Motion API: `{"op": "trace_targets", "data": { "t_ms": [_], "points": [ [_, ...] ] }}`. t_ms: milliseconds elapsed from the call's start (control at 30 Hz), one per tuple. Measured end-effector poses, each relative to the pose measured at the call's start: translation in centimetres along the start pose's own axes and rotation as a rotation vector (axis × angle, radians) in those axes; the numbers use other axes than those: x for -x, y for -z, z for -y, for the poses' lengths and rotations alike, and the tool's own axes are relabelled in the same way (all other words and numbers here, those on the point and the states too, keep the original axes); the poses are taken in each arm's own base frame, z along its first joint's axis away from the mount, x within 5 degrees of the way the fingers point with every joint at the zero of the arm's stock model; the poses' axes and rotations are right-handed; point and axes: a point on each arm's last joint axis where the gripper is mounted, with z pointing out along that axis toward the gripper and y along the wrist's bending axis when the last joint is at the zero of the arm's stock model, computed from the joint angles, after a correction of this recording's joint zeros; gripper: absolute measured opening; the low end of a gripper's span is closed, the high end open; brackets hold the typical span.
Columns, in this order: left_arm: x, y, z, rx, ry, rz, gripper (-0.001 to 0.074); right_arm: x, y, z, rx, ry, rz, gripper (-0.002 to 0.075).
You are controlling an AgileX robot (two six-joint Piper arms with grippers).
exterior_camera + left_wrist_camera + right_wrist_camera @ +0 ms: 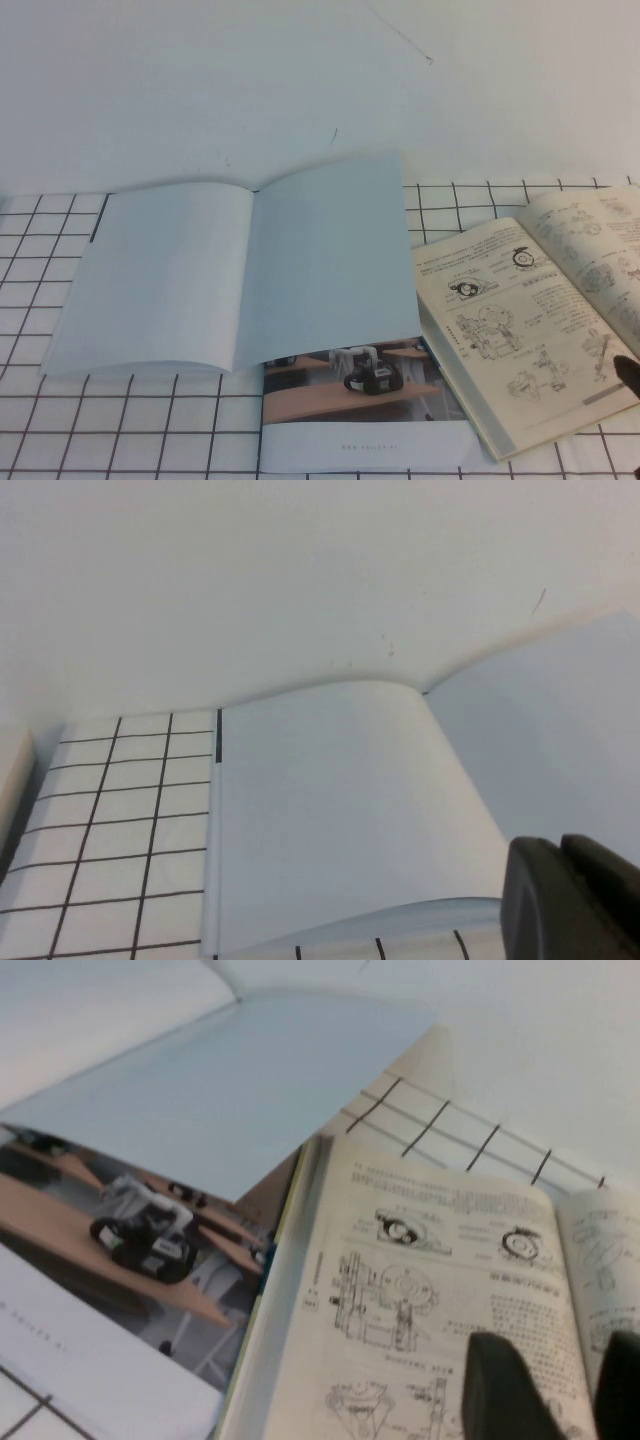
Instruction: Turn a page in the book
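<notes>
Near the middle of the worktop you have the book (pixel 240 270) lying open on plain pale blue-white pages, its left half over the grid mat (pixel 40 420) and its right leaf, the page (pixel 330 260), resting partly on a booklet (pixel 360 400) that shows a black robot on wood. Toward the right edge a yellowish manual (pixel 540 320) with line drawings lies open, touching the booklet.

Your right gripper (pixel 555 1385) hangs over the manual near the right edge; its two dark fingers (pixel 505 1390) stand apart with nothing between them. Your left gripper (pixel 570 900) hovers by the book's near edge, just above the left leaf; only one corner of it shows, but its fingers are shut together.

No leaf is lifted or pinched, so the turn looks not yet begun, or already finished and laid flat. For a turn, bring the right gripper across to the page's free edge, catch one thin leaf only, and keep clear of the manual.
</notes>
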Motion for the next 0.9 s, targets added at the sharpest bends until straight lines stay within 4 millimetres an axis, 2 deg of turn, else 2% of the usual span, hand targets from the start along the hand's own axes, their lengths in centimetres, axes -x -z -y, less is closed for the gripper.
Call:
{"op": "trace_targets", "data": {
  "t_ms": [200,400,600,900],
  "points": [
    [0.2,0.0,0.0,-0.006,0.101,0.021,-0.0002,-1.1,-2.0,-0.7,0.032,0.009,-0.119,0.0220],
    [0.4,0.0,0.1,-0.016,0.173,0.038,-0.0002,-0.9,-1.7,-0.6,0.028,-0.001,-0.101,0.0220],
    [0.4,0.0,0.1,-0.019,0.186,0.040,-0.0002,0.3,0.5,0.0,0.005,-0.037,0.039,0.0219],
    [-0.6,-0.2,0.1,-0.019,0.192,0.006,-0.0002,1.5,5.8,1.8,-0.094,-0.101,0.322,0.0219]
  ]
}}
